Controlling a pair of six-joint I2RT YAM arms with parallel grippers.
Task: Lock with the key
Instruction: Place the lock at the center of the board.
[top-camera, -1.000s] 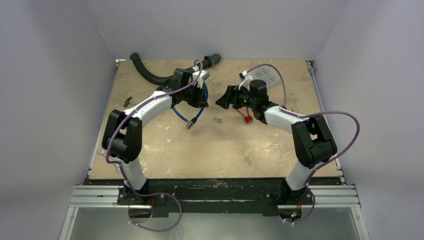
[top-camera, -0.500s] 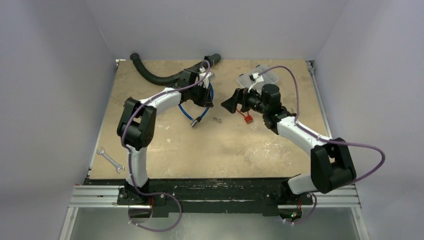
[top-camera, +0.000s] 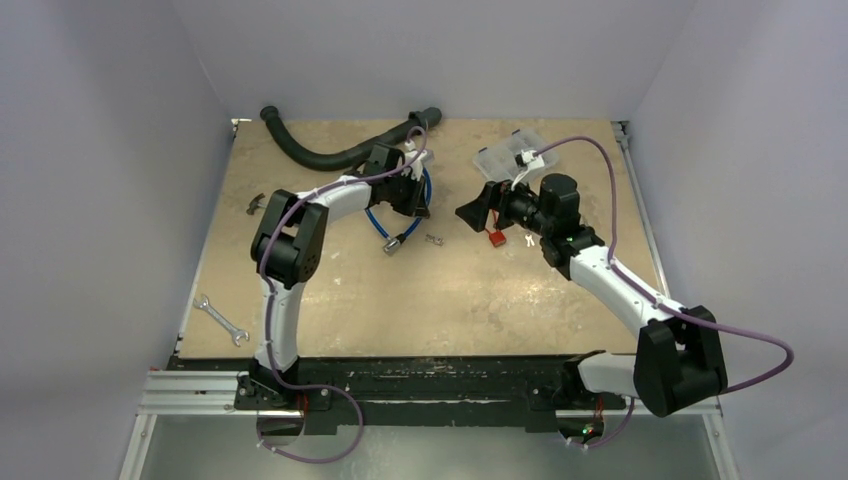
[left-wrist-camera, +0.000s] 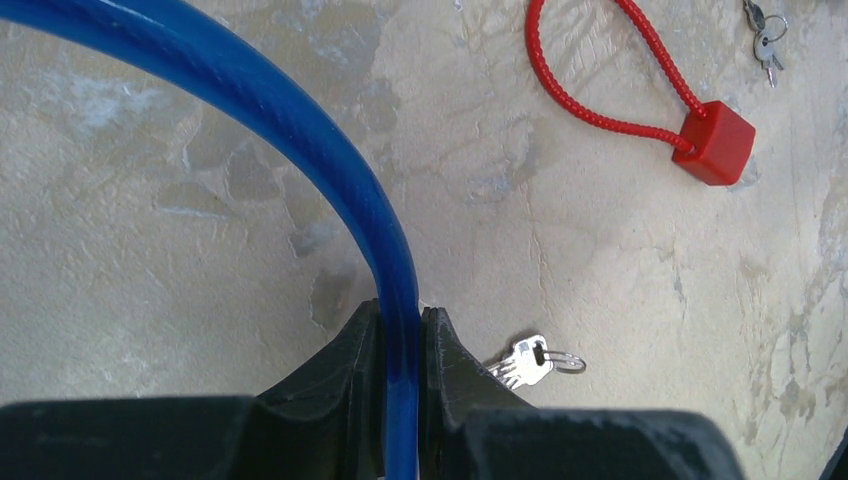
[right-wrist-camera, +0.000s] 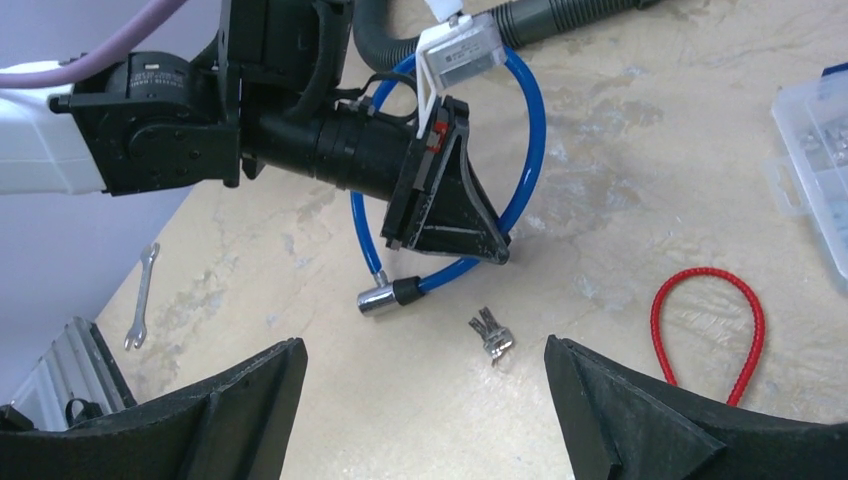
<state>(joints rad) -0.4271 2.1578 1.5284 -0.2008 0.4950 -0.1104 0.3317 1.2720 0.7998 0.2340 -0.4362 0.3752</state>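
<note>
Plywood table (top-camera: 330, 290), pale-walled cell: your left gripper (left-wrist-camera: 400, 335) pinches the blue cable lock (left-wrist-camera: 300, 130), and the key (left-wrist-camera: 525, 362) lies loose on the board.
Against half a second ago, your right arm's elbow sits lower and further right, and the right gripper (right-wrist-camera: 420, 345) is slightly further right; key and red cable lock (left-wrist-camera: 715, 143) are unmoved. The clear plastic box (top-camera: 512, 152) at the far edge holds small parts in compartments, too small to identify. Your left fingers are closed on the blue cable, which runs up between them. Your right fingers are spread wide, holding nothing, above the table. The key lies flat just beside the left fingertips, near the cable's metal end (right-wrist-camera: 375, 300), well apart from the red lock.
</note>
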